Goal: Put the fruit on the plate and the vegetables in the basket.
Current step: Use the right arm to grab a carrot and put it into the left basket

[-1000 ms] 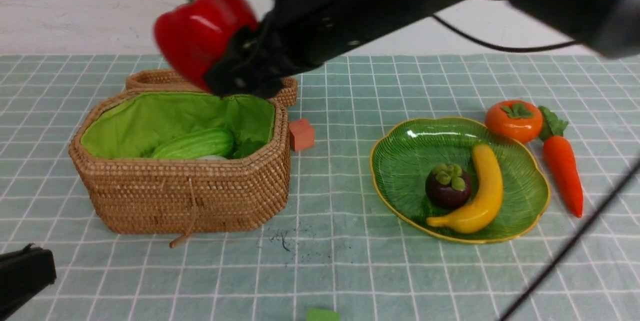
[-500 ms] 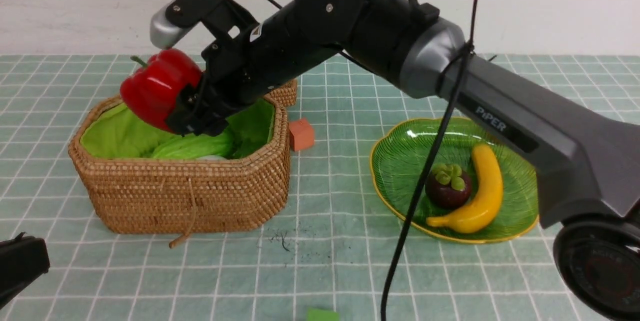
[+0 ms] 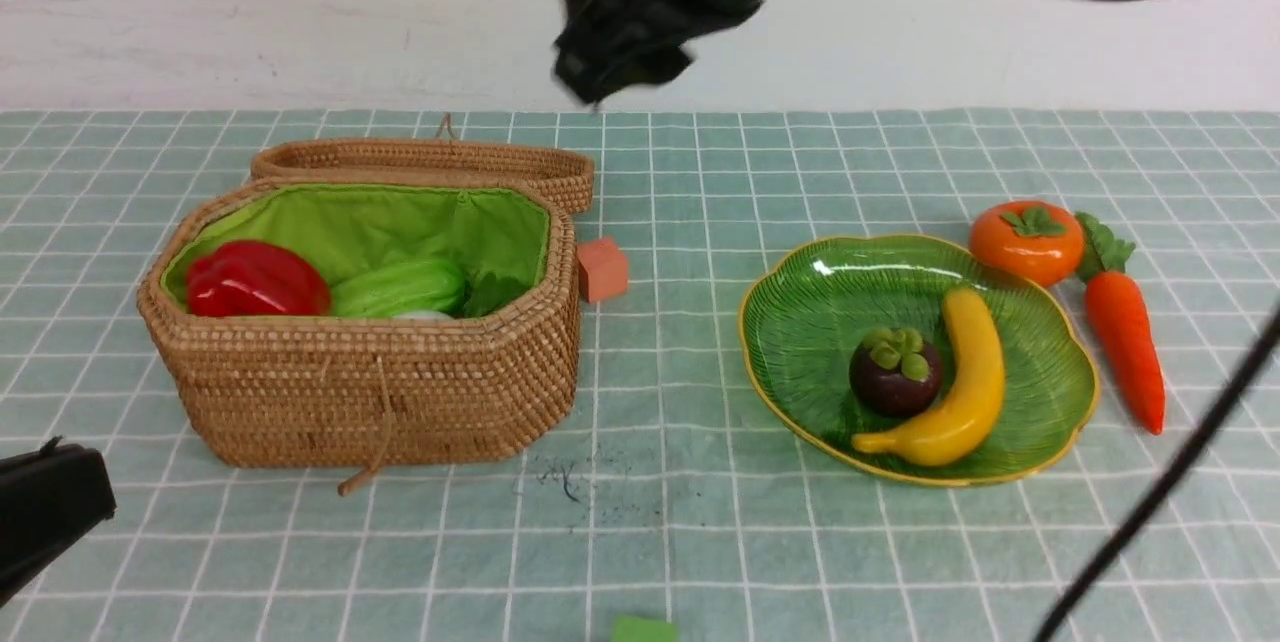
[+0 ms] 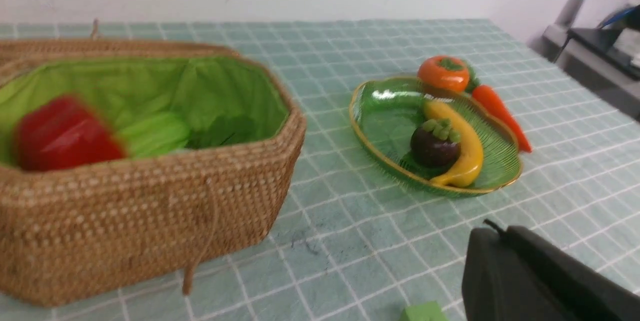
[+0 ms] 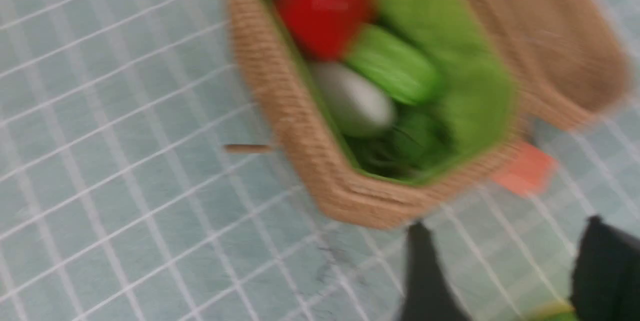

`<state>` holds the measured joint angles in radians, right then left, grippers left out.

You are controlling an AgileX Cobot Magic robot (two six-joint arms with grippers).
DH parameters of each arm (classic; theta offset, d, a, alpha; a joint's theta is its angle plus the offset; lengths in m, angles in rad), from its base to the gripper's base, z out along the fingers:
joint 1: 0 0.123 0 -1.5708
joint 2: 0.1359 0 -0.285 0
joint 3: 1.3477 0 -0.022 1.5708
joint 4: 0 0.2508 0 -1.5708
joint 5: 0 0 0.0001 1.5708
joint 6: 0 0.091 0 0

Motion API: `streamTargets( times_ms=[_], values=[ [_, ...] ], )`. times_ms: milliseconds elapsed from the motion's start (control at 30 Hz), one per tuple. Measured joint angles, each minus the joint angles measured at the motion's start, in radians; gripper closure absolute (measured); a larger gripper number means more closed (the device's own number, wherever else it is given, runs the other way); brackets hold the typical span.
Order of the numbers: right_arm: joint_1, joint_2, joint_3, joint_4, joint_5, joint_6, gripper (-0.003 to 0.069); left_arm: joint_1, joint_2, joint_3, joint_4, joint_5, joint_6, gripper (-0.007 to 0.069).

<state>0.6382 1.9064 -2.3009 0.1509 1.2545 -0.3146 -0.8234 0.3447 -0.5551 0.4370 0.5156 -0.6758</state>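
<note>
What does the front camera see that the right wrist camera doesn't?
Only the front view shows the plate with the banana and mangosteen on it, plus the persimmon and carrot lying beside it. Only the right wrist view shows the radish plainly; the front view catches just a white sliver. Both show the basket holding the pepper and gourd, and the orange block beside it.

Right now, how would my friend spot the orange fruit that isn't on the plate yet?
Find the wide green leaf-shaped plate with a yellow rim on the right. Just beyond its far right edge sits the glossy round orange persimmon. Unlike the long pointed orange carrot beside it, it is ball-shaped.
</note>
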Motion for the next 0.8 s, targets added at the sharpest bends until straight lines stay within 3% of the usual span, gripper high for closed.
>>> streamTargets(
  times_ms=[67, 167, 333, 367, 500, 667, 700, 733, 800],
  values=[
    [-0.029, -0.071, 0.049, -0.039, 0.003, 0.089, 0.0526, 0.0, 0.0, 0.0, -0.009, -0.034, 0.013, 0.0638],
    [-0.083, -0.17, 0.185, -0.09, 0.003, 0.189, 0.0656, 0.0, 0.0, 0.0, -0.013, -0.045, 0.019, 0.0638],
    [-0.242, -0.29, 0.488, -0.174, -0.002, 0.303, 0.067, 0.0, 0.0, 0.0, -0.018, -0.056, 0.019, 0.0638],
    [-0.34, -0.315, 0.626, -0.194, -0.005, 0.348, 0.0657, 0.0, 0.0, 0.0, -0.025, -0.073, 0.019, 0.0638],
    [-0.525, -0.317, 0.833, -0.179, -0.093, 0.385, 0.0608, 0.0, 0.002, 0.0, -0.028, -0.096, 0.022, 0.0638],
    [-0.744, -0.214, 0.949, -0.022, -0.343, 0.345, 0.0411, 0.0, 0.008, 0.0, -0.031, -0.105, 0.025, 0.0638],
    [-0.753, -0.201, 0.95, -0.006, -0.362, 0.331, 0.038, 0.0, 0.008, 0.0, -0.031, -0.105, 0.025, 0.0638],
    [-0.778, -0.145, 0.949, 0.057, -0.439, 0.283, 0.03, 0.0, 0.008, 0.0, -0.031, -0.104, 0.025, 0.0638],
    [-0.784, -0.086, 0.939, 0.086, -0.488, 0.241, 0.0234, 0.0, 0.008, 0.0, -0.031, -0.104, 0.025, 0.0638]
  ],
)
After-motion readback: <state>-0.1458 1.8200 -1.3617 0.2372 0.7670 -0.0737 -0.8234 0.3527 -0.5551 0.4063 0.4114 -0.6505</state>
